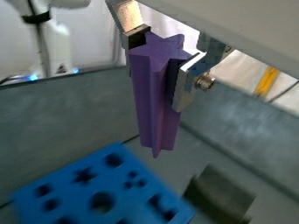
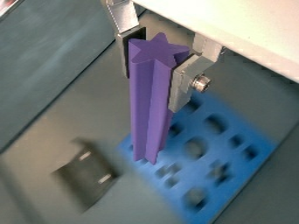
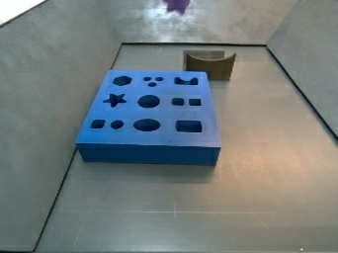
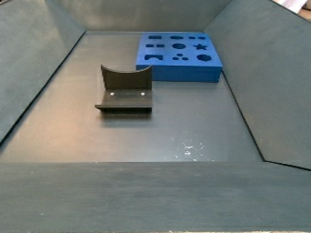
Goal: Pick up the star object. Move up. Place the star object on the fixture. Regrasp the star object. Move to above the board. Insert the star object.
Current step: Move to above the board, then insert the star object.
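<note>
A flat gray floor point(image 3: 264, 188) lies far below the jaws of the gripper point(image 1: 158, 61). It is shiny in spots and shows in both side views point(image 4: 183, 136). Gray walls point(image 3: 53, 89) slope up from the floor on every side, well out from the jaws. In a wrist view, a white shape point(image 1: 52, 39) stands past the wall, behind the jaws. It looks like another robot arm. A yellow strip point(image 1: 268, 80) shows off to the side of the jaws, outside the wall.
</note>
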Available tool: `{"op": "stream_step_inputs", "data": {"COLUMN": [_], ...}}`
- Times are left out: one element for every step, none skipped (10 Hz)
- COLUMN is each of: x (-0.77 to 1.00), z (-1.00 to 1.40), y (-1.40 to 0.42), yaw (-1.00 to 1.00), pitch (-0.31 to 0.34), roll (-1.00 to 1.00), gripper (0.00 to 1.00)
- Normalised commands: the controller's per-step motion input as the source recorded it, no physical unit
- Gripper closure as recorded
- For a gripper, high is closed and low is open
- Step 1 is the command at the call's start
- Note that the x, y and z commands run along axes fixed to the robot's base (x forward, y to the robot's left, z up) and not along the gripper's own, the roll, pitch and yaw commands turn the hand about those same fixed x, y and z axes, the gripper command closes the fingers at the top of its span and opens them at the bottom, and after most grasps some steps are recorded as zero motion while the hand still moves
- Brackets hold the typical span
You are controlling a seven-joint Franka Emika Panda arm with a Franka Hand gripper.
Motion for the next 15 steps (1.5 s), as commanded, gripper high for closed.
{"op": "stream_step_inputs", "data": {"x": [-0.32, -0.23, -0.13, -0.09, -0.06, -0.04, 0.0, 0.0, -0.05, -0.42, -0.84, -0.81, -0.75, -0.76, -0.77], "z": [-0.02, -0.02, -0.01, -0.01, -0.01, 0.0, 0.0, 0.0, 0.0, -0.25, -0.53, -0.53, -0.43, -0.34, -0.38], "y": [-0.43, -0.28, -0.11, -0.07, -0.04, -0.01, 0.0, 0.03, 0.08, 0.15, 0.44, 0.63, 0.63, 0.56, 0.59], "yaw": [-0.05, -0.06, -0.06, -0.05, -0.03, -0.02, 0.0, 0.0, 0.0, -0.24, -0.17, 0.0, 0.18, 0.2, 0.01], "pitch": [-0.224, -0.221, -0.179, -0.134, -0.092, -0.045, 0.0, 0.0, 0.0, -0.124, -0.21, -0.131, -0.043, -0.004, 0.0], "roll": [-1.0, -1.0, -0.85, -0.62, -0.42, -0.24, -0.01, -0.09, 0.0, 0.01, -0.17, -0.31, -0.36, -0.39, -0.4], "gripper": [1.0, 1.0, 1.0, 1.0, 1.0, 1.0, 1.0, 1.0, 1.0, 1.0, 1.0, 1.0, 1.0, 1.0, 1.0]}}
